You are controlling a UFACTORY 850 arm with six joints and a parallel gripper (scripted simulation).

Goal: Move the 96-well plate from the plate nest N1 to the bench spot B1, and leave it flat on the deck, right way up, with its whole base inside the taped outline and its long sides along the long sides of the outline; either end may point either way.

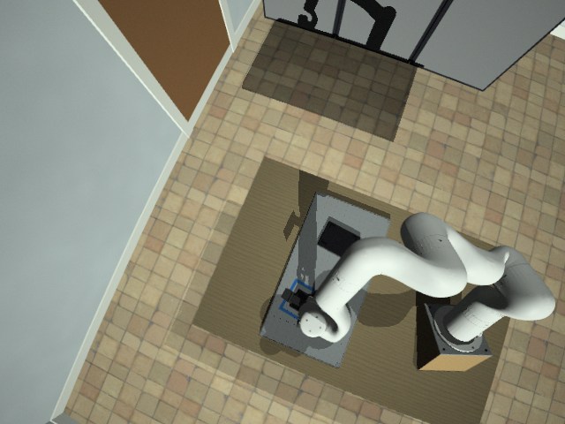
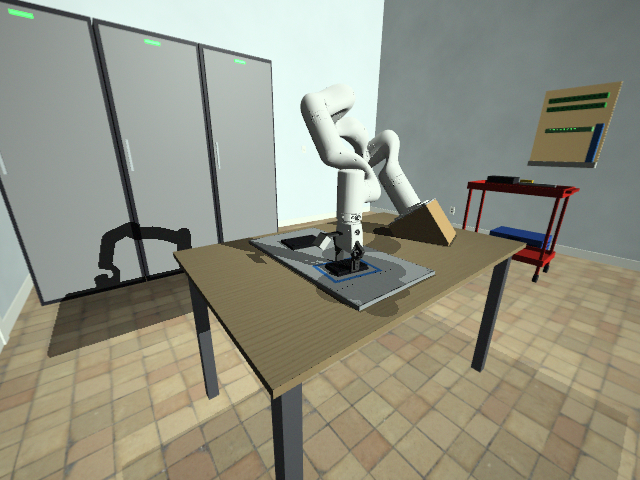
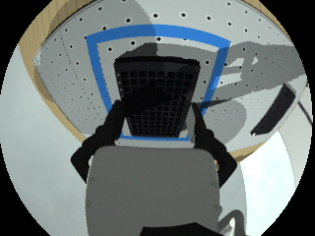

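The claw point(image 3: 157, 121) is being held fully spread, nothing pinched, its fingers standing just beside the long sides of the 96-well plate point(image 3: 157, 92). The plate is being seen lying flat, wells up, inside the blue taped outline B1 point(image 3: 98, 73) on the grey deck point(image 2: 392, 281). The dark plate nest N1 point(image 1: 337, 237) is being shown further along the deck, which is being carried by the wooden surface point(image 2: 258, 310).

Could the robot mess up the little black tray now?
Maybe. The open gripper has its jaws close beside the 96-well plate, so lifting crookedly could drag it. In the wrist view the plate's near edge seems to sit right at the blue taped outline, so a small nudge might push it over.
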